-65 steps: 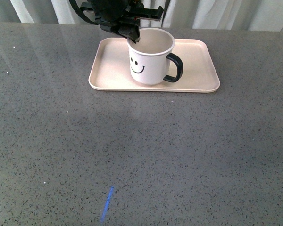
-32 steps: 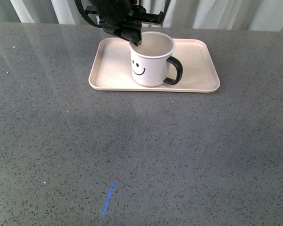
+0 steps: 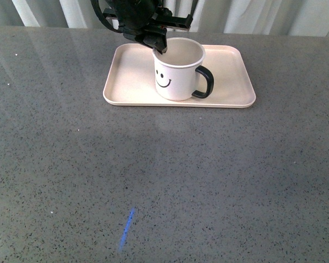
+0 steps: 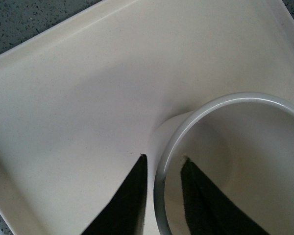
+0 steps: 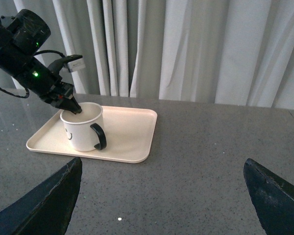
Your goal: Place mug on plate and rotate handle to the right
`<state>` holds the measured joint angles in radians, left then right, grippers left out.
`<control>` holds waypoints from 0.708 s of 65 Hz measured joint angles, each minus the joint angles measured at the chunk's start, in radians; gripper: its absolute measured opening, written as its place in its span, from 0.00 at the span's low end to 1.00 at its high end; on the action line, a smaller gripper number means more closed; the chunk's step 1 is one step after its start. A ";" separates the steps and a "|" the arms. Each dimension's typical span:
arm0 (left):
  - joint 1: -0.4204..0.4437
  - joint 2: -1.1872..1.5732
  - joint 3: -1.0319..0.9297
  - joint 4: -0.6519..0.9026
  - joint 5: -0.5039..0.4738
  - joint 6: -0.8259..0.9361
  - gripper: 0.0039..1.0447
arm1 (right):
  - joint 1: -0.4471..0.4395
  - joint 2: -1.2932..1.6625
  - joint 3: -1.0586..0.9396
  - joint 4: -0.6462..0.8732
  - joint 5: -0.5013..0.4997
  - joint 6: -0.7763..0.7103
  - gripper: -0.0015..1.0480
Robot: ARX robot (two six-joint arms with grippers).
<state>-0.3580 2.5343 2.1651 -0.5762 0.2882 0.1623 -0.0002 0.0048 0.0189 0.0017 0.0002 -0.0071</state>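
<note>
The white mug (image 3: pixel 176 74) with a black smiley face stands upright on the pale pink plate (image 3: pixel 230 87) at the far side of the table. Its black handle (image 3: pixel 204 82) points to the right and slightly toward me. My left gripper (image 3: pixel 160 48) is slightly open around the mug's rim at its back left, one finger inside and one outside; the left wrist view shows the rim (image 4: pixel 159 166) between the dark fingers (image 4: pixel 130 196). My right gripper (image 5: pixel 161 196) hangs open over bare table, well away from the mug (image 5: pixel 83 128) and the plate (image 5: pixel 132 132).
The grey speckled tabletop (image 3: pixel 164 175) stretches from the plate to the near edge. A blue streak (image 3: pixel 126 227) marks the table near the front. White curtains (image 5: pixel 196 49) hang behind the table's far edge.
The mug has turned and shifted slightly right on the plate with my left gripper around its rim; the handle has swung a little further right.
</note>
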 joint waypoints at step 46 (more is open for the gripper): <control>0.016 -0.407 -0.444 0.335 -0.054 -0.022 0.91 | 0.000 0.000 0.000 0.000 0.000 0.000 0.91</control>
<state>-0.3420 2.1273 1.7206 -0.2409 0.2340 0.1402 -0.0002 0.0048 0.0189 0.0013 0.0002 -0.0071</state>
